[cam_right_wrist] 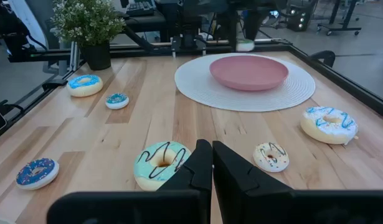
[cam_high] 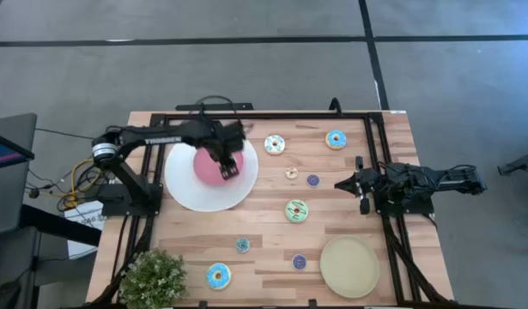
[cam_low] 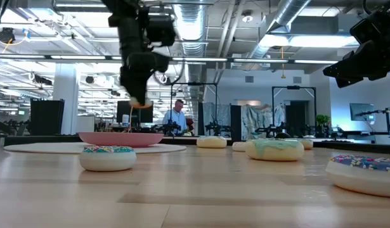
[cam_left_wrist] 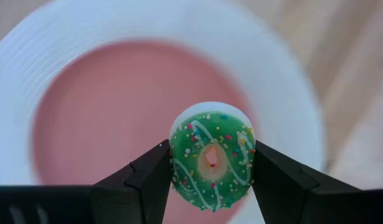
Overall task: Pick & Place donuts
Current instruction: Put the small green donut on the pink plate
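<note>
Readable text: one brand mark only.
White capital letters run along the dark link of the left arm [cam_high: 165,135], just behind its claw [cam_high: 227,168]; they look like the maker's name, "TROSSEN", though the letters are too small to be sure. Nothing else carries lettering that can be read in any of the views.
</note>
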Controlling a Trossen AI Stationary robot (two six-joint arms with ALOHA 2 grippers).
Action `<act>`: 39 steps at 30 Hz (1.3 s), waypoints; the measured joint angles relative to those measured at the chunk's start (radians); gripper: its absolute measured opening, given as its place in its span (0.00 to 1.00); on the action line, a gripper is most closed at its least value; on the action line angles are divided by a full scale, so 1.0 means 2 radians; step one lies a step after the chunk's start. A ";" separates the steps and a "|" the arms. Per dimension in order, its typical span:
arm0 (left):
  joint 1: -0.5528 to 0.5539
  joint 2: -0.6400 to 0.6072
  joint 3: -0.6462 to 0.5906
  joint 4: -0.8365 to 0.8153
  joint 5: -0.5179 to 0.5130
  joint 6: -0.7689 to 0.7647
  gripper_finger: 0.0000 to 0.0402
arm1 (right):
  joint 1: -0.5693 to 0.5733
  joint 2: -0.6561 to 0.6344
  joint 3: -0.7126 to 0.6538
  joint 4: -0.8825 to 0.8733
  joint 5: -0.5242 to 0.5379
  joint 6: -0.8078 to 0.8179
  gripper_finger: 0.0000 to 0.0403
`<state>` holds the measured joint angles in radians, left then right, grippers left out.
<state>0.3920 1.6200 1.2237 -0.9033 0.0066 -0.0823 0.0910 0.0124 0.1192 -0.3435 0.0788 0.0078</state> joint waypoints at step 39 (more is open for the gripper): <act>0.095 0.067 -0.055 0.134 -0.059 -0.173 0.47 | 0.000 0.000 0.000 0.000 0.000 0.000 0.01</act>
<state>0.5811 1.7549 1.1136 -0.6351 -0.1108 -0.4275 0.0910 0.0128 0.1192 -0.3435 0.0782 0.0078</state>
